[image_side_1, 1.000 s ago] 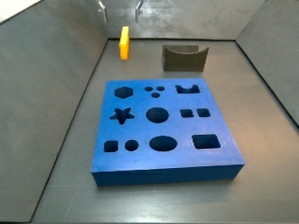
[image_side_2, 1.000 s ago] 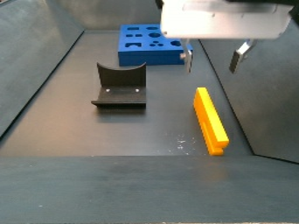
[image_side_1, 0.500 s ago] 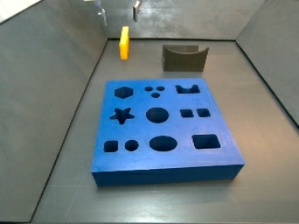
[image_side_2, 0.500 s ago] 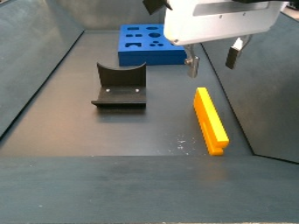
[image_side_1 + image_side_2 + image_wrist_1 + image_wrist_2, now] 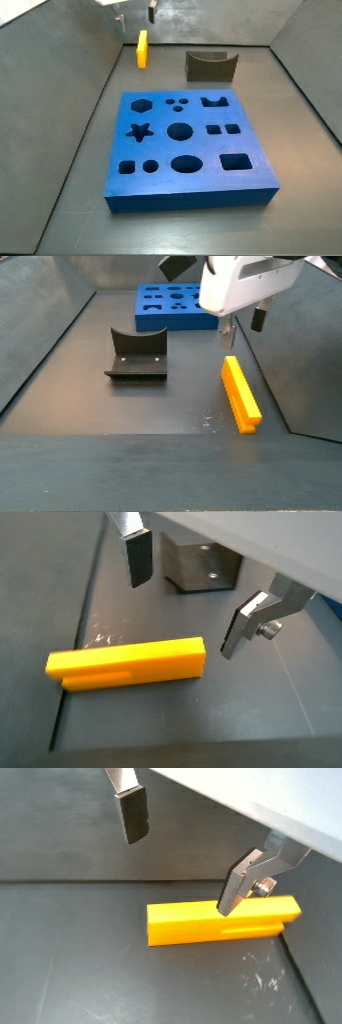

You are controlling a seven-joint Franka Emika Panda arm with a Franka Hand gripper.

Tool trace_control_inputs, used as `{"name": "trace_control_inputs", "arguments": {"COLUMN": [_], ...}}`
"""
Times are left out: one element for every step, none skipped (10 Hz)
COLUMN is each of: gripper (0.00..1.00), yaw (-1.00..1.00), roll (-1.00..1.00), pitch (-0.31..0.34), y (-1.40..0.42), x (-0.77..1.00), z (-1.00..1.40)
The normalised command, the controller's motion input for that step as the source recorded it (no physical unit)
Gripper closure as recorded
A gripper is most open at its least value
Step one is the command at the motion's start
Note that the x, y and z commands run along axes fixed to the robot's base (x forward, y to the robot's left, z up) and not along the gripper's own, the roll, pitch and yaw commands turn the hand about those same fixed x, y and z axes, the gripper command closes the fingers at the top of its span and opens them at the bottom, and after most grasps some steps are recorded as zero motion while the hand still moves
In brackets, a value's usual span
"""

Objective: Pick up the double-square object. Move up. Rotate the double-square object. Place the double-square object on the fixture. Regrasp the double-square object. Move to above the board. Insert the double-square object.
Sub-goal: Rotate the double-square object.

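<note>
The step in hand is the pick-up, and I think it goes well only if the gripper (image 5: 181, 600) comes straight down with one finger on each long side of the double-square object (image 5: 127, 663), centred on its length, and closes only when the pads are level with its flanks. In a wrist view the two silver fingers stand wide apart with nothing between them; the yellow-orange piece stands on its long narrow edge in the lower left of the frame, under the fingers and not touched, and the fixture (image 5: 203, 568) is at the upper middle. In another wrist view the gripper (image 5: 187, 853) is spread the same way, and the piece (image 5: 221, 921) lies in the lower right, partly behind one finger (image 5: 238, 883). In a side view the gripper (image 5: 134, 14) hangs at the upper left, above the piece (image 5: 143, 48); the board (image 5: 185, 150) fills the centre. In another side view the gripper (image 5: 241, 326) points down at the upper right, over the far end of the piece (image 5: 239, 392), not in contact.
</note>
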Motion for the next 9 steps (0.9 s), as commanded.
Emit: {"name": "trace_control_inputs", "arguments": {"gripper": [0.00, 0.00, 0.00, 0.00, 0.00, 0.00, 0.00, 0.00, 0.00], "yaw": [1.00, 1.00, 1.00, 1.00, 1.00, 1.00, 1.00, 1.00, 1.00], "roll": [0.00, 0.00, 0.00, 0.00, 0.00, 0.00, 0.00, 0.00, 0.00], "pitch": [-0.008, -0.009, -0.009, -0.009, -0.010, -0.010, -0.010, -0.011, -0.011], "y": [0.00, 0.00, 0.00, 0.00, 0.00, 0.00, 0.00, 0.00, 0.00], "x": [0.05, 0.05, 0.05, 0.05, 0.05, 0.05, 0.05, 0.05, 0.05], "z": [-0.03, -0.03, -0.03, -0.03, -0.03, -0.03, -0.03, -0.03, -0.03]}}
